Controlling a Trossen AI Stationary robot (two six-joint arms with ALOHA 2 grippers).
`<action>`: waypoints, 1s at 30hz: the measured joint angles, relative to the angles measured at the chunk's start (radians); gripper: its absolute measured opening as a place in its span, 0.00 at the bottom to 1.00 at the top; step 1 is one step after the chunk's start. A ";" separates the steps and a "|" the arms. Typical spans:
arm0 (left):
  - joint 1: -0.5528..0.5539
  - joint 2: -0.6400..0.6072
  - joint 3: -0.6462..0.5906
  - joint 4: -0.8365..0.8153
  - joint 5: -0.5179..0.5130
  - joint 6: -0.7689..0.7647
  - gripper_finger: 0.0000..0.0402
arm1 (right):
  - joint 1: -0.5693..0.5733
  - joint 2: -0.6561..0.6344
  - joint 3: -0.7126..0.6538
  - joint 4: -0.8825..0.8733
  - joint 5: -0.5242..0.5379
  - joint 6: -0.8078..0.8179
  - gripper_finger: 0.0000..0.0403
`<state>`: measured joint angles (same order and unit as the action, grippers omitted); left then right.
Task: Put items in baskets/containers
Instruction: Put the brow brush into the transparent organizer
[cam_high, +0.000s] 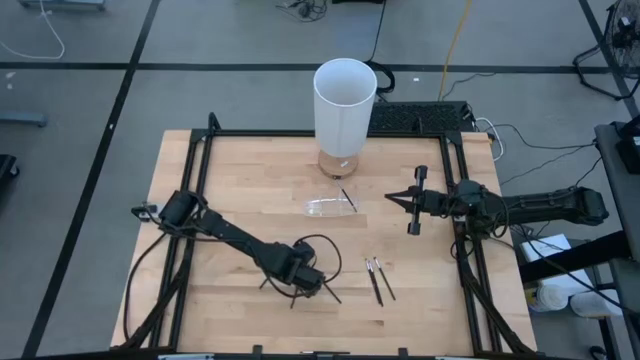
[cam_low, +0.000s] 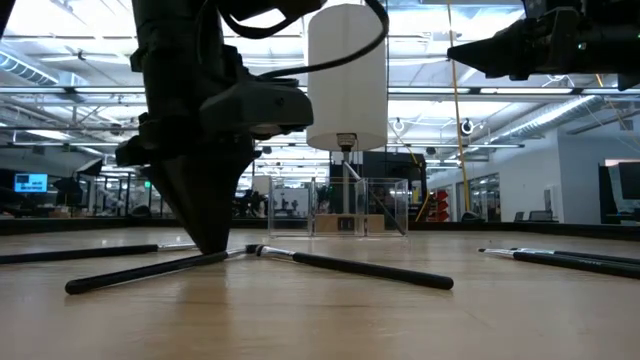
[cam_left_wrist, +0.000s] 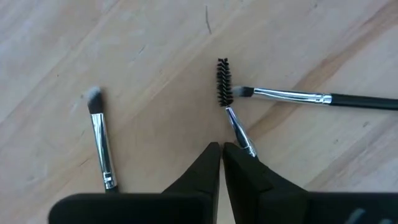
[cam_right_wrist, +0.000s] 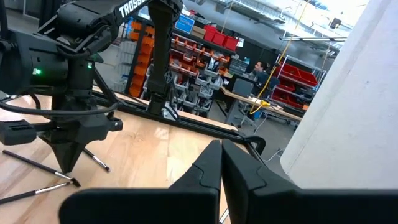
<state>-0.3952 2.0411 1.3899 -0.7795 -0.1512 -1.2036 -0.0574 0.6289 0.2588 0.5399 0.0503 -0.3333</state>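
The items are thin dark make-up brushes lying flat on the wooden table. A spoolie brush (cam_left_wrist: 224, 81), a pale-tipped brush (cam_left_wrist: 99, 137) and a third brush (cam_left_wrist: 298, 96) lie around my left gripper (cam_left_wrist: 222, 149). That gripper is shut and points down near the table's near edge (cam_high: 303, 278). Two more brushes (cam_high: 379, 279) lie to its right. The clear container (cam_high: 328, 207) sits mid-table with another brush (cam_high: 348, 200) at its right end. My right gripper (cam_high: 392, 198) hovers shut, right of the container. My left gripper comes from above, pointing down, with its shut tips at the table (cam_low: 215, 250). The spoolie brush's silver ferrule (cam_left_wrist: 239, 134) runs under one finger (cam_left_wrist: 249, 171), not between the two. The brush lies flat. Whether the finger presses on it, I cannot tell.
A tall white cylinder (cam_high: 344, 105) stands at the far edge behind the container. A black frame (cam_high: 200, 160) borders the table's sides and far edge. Bare wood lies between the container and the near brushes. Cables run beyond the far and right edges.
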 joint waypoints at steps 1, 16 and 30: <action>-0.003 0.000 0.000 0.001 -0.002 -0.002 0.08 | 0.000 0.000 0.000 0.000 0.000 0.002 0.00; -0.091 -0.026 0.079 0.123 -0.150 0.099 0.01 | 0.000 0.000 0.000 0.001 0.001 0.003 0.00; -0.175 0.066 0.078 0.130 -0.044 -0.070 0.01 | 0.000 0.000 0.000 -0.003 0.004 0.007 0.00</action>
<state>-0.5701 2.1068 1.4681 -0.6496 -0.1953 -1.2736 -0.0574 0.6292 0.2590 0.5371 0.0538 -0.3262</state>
